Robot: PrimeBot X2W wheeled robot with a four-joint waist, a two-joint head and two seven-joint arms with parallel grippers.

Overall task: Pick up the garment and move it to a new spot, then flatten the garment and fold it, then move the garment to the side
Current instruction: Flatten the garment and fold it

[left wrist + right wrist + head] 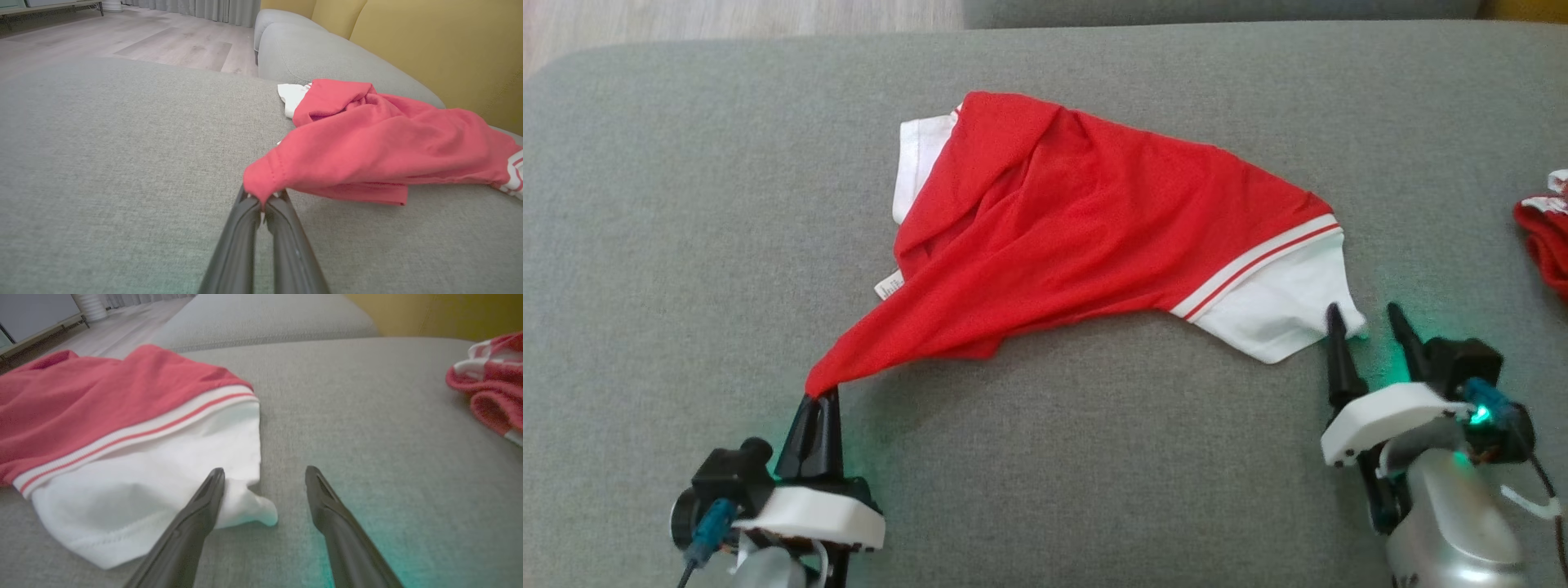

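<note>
While garment (1078, 229) lay crumpled, left gripper (821, 396): was clamped on its red corner;
right gripper (1364, 312): held apart, sleeve tip (1349, 325) between;
long axis: left-to-right.

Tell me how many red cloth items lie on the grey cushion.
2. The garment lies centrally, one corner pinched by the left gripper. A smaller red cloth lies at the head view's right edge, partly cut off.
</note>
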